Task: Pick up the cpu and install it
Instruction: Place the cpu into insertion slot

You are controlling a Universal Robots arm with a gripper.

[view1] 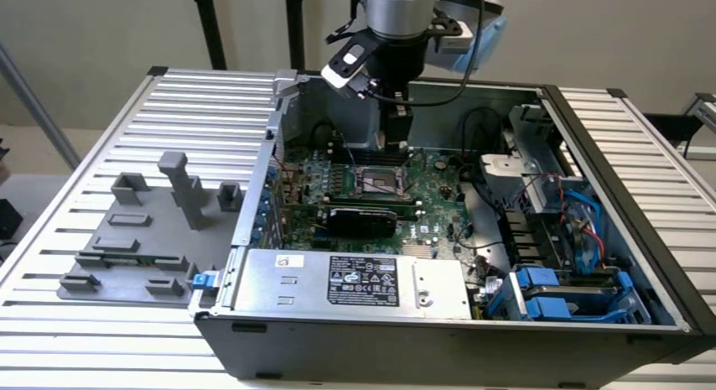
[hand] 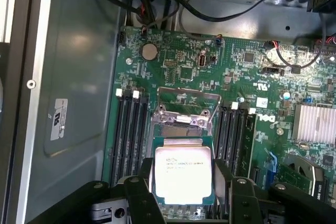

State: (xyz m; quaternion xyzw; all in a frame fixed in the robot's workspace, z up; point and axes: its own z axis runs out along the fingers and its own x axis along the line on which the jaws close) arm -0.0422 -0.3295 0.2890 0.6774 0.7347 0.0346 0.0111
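Soft, even light is falling from above in the exterior view, casting no hard shadows. The pale table [view1: 213, 96], on the exterior view's left of the board [view1: 431, 174], is glowing almost white, while the board itself is sitting dimmer, shaded inside the case [view1: 335, 340]. In the wrist view, the cpu [hand: 184, 174] over the board is throwing back white glare that is bleaching its lower print, and the wall [hand: 73, 77] beside the board is showing a hazy sheen.

Robotics lab: opened computer case [view1: 448, 340] on slatted aluminium bench [view1: 213, 92] (fixture blocks [view1: 134, 239] alongside).
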